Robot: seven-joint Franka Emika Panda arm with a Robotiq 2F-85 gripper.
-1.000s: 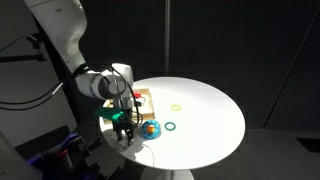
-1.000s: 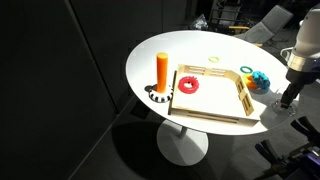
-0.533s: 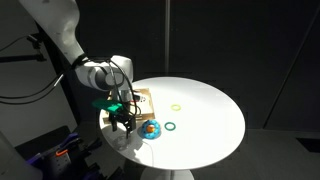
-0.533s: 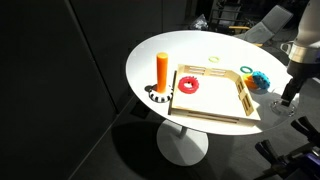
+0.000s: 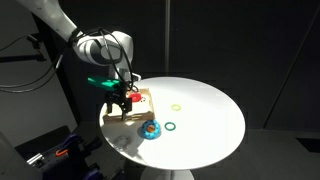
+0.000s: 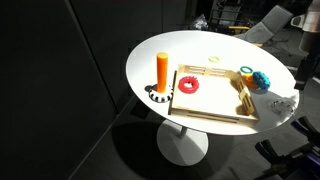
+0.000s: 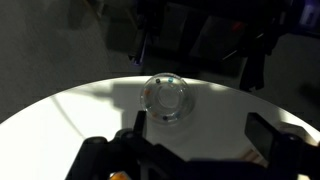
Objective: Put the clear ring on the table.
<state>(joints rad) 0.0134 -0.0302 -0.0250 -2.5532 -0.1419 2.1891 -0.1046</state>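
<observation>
The clear ring [image 7: 165, 97] lies flat on the white round table [image 7: 80, 110], apart from the gripper, in the wrist view. It shows faintly near the table's edge in an exterior view [image 6: 283, 103]. My gripper [image 7: 200, 135] is open and empty, with its fingers spread on either side, above and short of the ring. In both exterior views the gripper [image 5: 120, 100] [image 6: 300, 78] hangs above the table's edge [image 5: 200, 125], next to the wooden tray [image 6: 215, 105].
On the table are an orange cylinder [image 6: 162, 72], a red ring [image 6: 188, 84] in the tray, a yellow ring [image 5: 176, 107], a green ring [image 5: 171, 126] and a blue toy [image 5: 151, 129]. The surroundings are dark.
The gripper has risen from the table's edge and is still off to the tray's side. The clear ring stays on the table top below it.
</observation>
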